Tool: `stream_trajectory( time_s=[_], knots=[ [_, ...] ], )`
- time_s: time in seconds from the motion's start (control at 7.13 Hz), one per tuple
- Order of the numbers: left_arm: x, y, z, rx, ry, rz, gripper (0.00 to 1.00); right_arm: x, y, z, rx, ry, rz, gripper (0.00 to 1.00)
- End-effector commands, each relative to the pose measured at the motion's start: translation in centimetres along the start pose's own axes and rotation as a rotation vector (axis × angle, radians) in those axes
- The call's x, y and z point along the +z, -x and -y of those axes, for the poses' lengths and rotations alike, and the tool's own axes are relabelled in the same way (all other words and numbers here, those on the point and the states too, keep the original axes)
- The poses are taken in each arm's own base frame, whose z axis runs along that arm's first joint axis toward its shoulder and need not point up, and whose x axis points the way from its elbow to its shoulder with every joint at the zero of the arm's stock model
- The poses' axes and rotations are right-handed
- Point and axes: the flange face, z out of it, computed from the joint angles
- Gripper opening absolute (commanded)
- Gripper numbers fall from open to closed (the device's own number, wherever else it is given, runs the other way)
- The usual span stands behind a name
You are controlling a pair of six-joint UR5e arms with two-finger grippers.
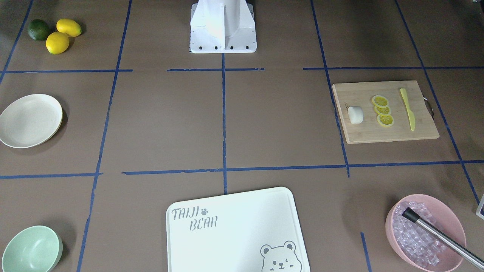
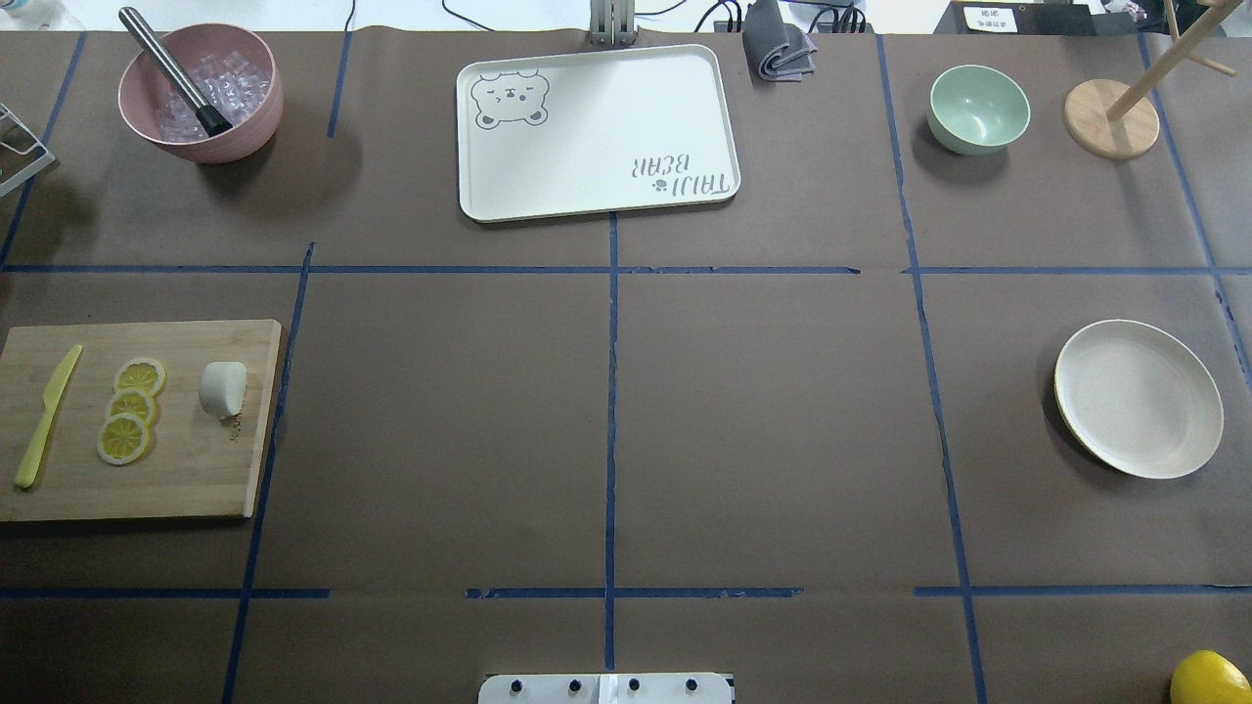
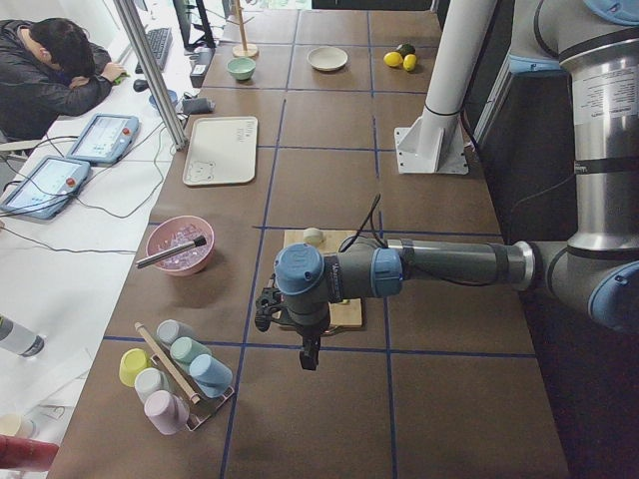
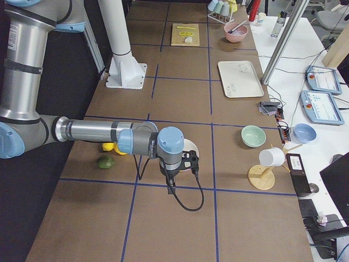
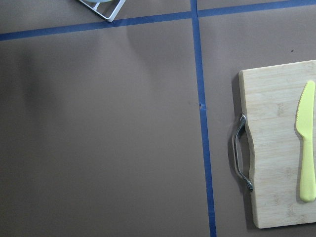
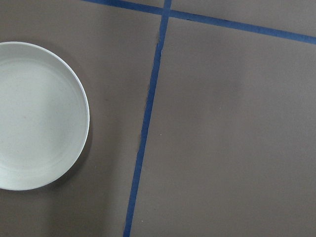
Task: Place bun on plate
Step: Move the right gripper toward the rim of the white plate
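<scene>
A brown paper table (image 2: 763, 411) gridded in blue tape carries a smooth white board (image 2: 597, 127) printed "TAIJI BEAR" at the edge opposite the robot. A bamboo cutting board (image 2: 196, 469) lies at its left edge and a round, shallow cream plate (image 2: 1140, 399) near its right. The soft, stubby white bun (image 2: 223, 388) lies on the cutting board, apart from the left fingers (image 3: 268, 311) and well apart from the right fingers (image 4: 192, 161); whether either pair is open cannot be told.
</scene>
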Motion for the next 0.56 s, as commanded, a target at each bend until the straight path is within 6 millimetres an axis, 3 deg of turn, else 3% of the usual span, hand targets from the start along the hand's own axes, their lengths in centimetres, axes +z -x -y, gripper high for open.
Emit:
stream_trajectory(
  time_s=[0.0, 0.28, 0.42],
  knots=[
    [-0.3, -0.3, -0.2, 0.006, -0.006, 0.001, 1.0, -0.4, 0.3, 0.5, 0.024, -0.011, -0.004, 1.0],
    [-0.4, -0.4, -0.1, 0.007, -0.007, 0.002, 1.0, -0.4, 1.1, 1.3, -0.036, -0.066, 0.025, 1.0],
    [-0.3, -0.3, 0.0, 0.006, -0.007, 0.002, 1.0, 0.7, 1.6, 1.3, -0.001, -0.057, 0.108, 1.0]
  ],
)
